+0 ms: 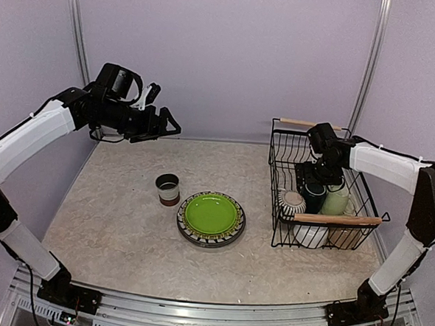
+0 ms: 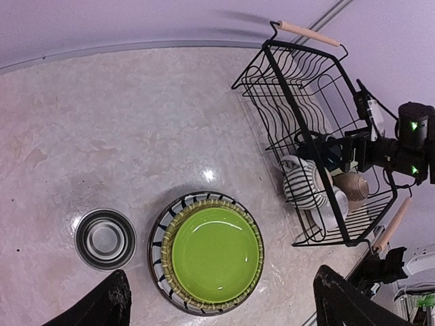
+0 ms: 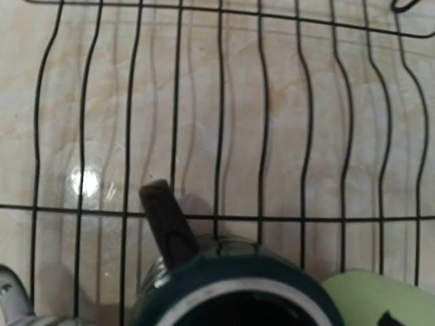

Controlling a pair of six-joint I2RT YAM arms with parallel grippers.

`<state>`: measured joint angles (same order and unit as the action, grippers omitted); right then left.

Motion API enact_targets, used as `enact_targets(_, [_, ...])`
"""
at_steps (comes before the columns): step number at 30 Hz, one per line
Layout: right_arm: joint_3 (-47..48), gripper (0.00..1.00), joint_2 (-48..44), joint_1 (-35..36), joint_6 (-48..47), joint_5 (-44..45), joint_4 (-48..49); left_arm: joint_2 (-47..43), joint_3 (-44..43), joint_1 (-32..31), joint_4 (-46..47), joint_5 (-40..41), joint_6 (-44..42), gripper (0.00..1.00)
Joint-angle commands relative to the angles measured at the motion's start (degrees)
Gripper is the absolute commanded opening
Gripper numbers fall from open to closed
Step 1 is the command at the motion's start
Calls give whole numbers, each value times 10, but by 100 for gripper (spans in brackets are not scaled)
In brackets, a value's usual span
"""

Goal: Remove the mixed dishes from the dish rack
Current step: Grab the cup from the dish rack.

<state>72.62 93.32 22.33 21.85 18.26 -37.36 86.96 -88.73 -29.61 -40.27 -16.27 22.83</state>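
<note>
Plates (image 1: 211,219) left of dish rack (image 1: 336,220)

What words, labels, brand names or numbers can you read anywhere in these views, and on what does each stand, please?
No readable text: no word, label, brand or number shows in any view.
The lime-green plate, the striped plate under it and the dark teal mug bear only colour or pattern.
The green lights on the right arm are plain lamps, not signs.

A lab test cell: plain lilac walls (image 1: 224,60), aluminium rail (image 1: 193,318), marble-look tabletop (image 1: 110,230).
</note>
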Motion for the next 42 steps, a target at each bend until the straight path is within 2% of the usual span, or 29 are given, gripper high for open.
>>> enact_targets(1, [25, 100, 17, -6, -37, -7, -38, -10, -76, -4, -37, 7, -18, 89])
enact_targets(7, [15, 100, 29, -35, -58, -28, -38, 18, -108, 7, -24, -7, -29, 90])
enact_targets(11, [13, 100, 43, -39, -65, -43, -34, 22, -80, 14, -13, -15, -26, 90])
enact_targets(21, [5, 86, 66, -39, -62, -86, -22, -1, -28, 22, 6, -13, -38, 91])
enact_targets(25, [4, 88, 83, -39, -53, -79, -20, -7, -18, 23, 9, -20, -38, 92])
enact_targets(31, [16, 97, 100, -39, -48, -80, -14, -13, -13, 24, 10, -23, -40, 92])
enact_targets(34, [25, 96, 112, -38, -48, -76, -15, -11, -10, 23, 11, -27, -38, 93])
enact_targets(36, [28, 95, 115, -39, -47, -73, -13, -9, -11, 24, 10, -29, -38, 93])
enact_targets(42, [40, 76, 103, -37, -43, -82, -5, -9, -9, 27, 12, -36, -35, 93])
